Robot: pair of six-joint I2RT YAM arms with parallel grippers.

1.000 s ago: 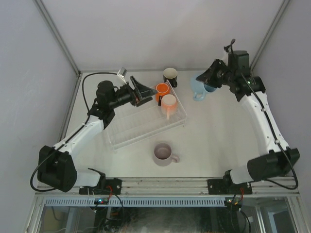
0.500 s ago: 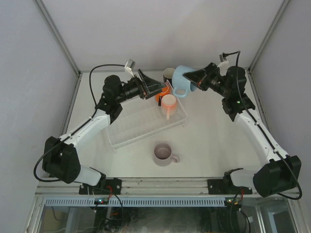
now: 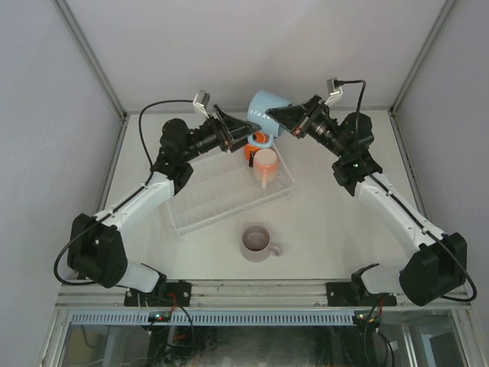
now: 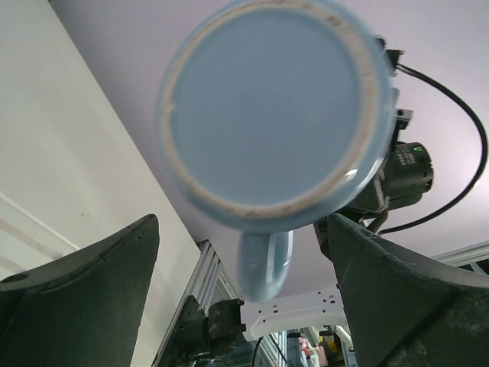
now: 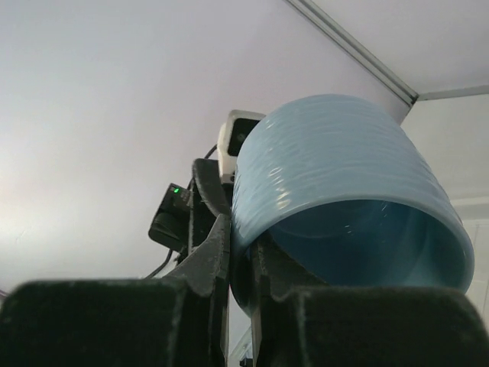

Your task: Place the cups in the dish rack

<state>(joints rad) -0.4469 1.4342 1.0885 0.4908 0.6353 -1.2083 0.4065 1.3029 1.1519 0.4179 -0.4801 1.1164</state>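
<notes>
Light blue cup point(image 3: 263, 107) hangs in air over far right corner of dish rack point(image 3: 200, 218). That end holds orange cup point(image 3: 254, 140) & peach-pink cup point(image 3: 265, 160); slots to their left show bare. Blue one lies tilted, axis approx left-right, base twd left gripper point(image 3: 243, 134), mouth twd right gripper point(image 3: 279, 116), handle underneath. R jaws pinch its rim wall. L jaws spread wide, flanking base, no contact seen.

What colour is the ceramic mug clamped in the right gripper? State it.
A light blue ceramic mug, clearest in the right wrist view.
</notes>
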